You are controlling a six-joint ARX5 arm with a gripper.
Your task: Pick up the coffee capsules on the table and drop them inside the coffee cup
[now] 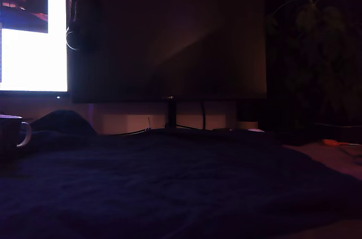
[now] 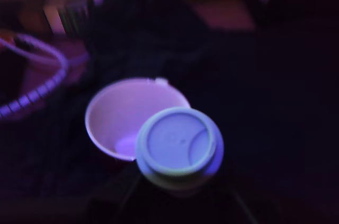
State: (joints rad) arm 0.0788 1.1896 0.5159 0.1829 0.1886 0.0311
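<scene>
Your wrist view is blurred: capsule (image 2: 179,142) overlaps the cup (image 2: 114,115) rim, jaws too dark to tell.

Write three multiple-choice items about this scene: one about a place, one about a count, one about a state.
1. In the exterior view, where does the coffee cup stand on the table?
A. at the far left edge
B. in the middle
C. at the far right

2. How many coffee capsules does the wrist view show?
A. none
B. one
C. three

3. How does the coffee cup stand?
A. on its side
B. upside down
C. upright, mouth open

Key:
1 A, the coffee cup is cut by the exterior view's left edge, on the table.
2 B, a single whitish coffee capsule shows.
3 C, its rim is on top and its pale inside is visible.
</scene>
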